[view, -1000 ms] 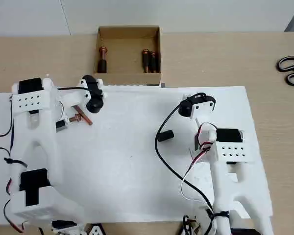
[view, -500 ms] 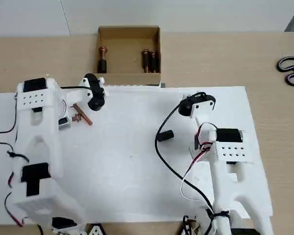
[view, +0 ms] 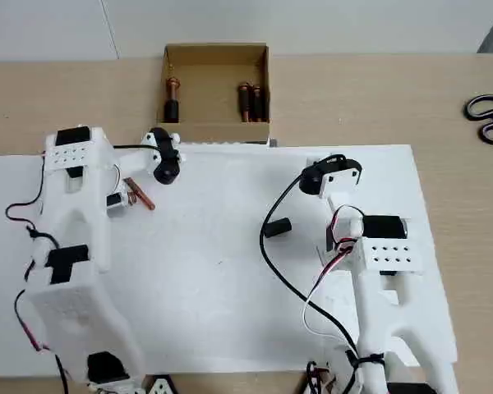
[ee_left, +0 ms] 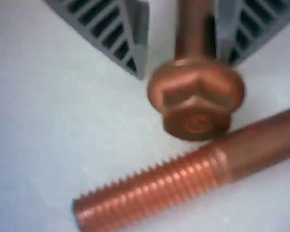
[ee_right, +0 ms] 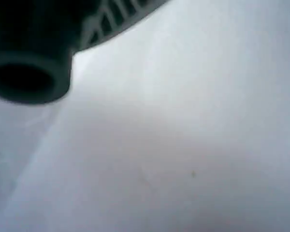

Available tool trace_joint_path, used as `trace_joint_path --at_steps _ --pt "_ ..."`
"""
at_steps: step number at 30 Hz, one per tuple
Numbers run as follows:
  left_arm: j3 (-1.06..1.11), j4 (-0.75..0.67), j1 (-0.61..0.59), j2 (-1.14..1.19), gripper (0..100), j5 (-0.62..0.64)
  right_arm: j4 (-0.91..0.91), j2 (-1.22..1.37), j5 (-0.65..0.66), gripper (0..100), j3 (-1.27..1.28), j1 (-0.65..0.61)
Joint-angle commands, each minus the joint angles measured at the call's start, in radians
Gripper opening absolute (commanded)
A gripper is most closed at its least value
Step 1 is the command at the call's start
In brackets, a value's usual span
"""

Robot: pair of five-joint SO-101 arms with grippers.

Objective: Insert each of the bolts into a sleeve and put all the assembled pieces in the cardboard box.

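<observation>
Bolt (ee_left: 195, 104) of coppery metal lies on the white surface (ee_left: 48, 135), touching a second bolt (ee_left: 174, 193). The left claw (ee_left: 179, 58) straddles its shank, narrowly parted. It is probably stiff, smooth and slippery, so mid-shank looks the best hold.

Straight in front of the cardboard box (view: 217, 131) the white sheet (view: 214, 279) lies open between the two arms, with just a black sleeve (view: 277, 226) lying forward and a little right of the box. At the box's front left corner the left arm (view: 78, 189) and its black camera (view: 164, 162) crowd the approach, two bolts (view: 138, 195) beside them. Inside the box, the middle floor is bare between one assembled piece (view: 172, 98) on the left and a pair (view: 251, 102) on the right.
</observation>
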Motion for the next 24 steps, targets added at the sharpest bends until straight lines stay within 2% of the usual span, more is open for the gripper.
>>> trace_joint_path --at_steps 1,7,11,14,17,21,24 --pt "-0.058 -0.032 0.008 0.034 8 -0.152 -0.010 -0.033 0.011 0.3 -0.003 0.010" --pt "-0.101 -0.028 0.034 0.084 1 -0.152 -0.010 -0.033 0.011 0.3 -0.003 0.010" --pt "-0.105 -0.006 0.055 0.084 0 -0.121 -0.010 -0.038 0.011 0.3 -0.003 0.010" --pt "-0.165 0.066 0.066 0.084 0 -0.103 -0.010 -0.042 0.038 0.3 -0.003 0.010" --pt "-0.274 0.196 0.072 0.084 0 -0.094 -0.008 -0.042 0.049 0.2 -0.003 0.007" --pt "-0.401 0.318 0.098 0.084 0 0.017 -0.007 -0.044 0.051 0.2 -0.005 0.001" --pt "-0.446 0.336 0.117 0.075 0 0.107 -0.007 -0.048 0.051 0.2 -0.014 0.001"
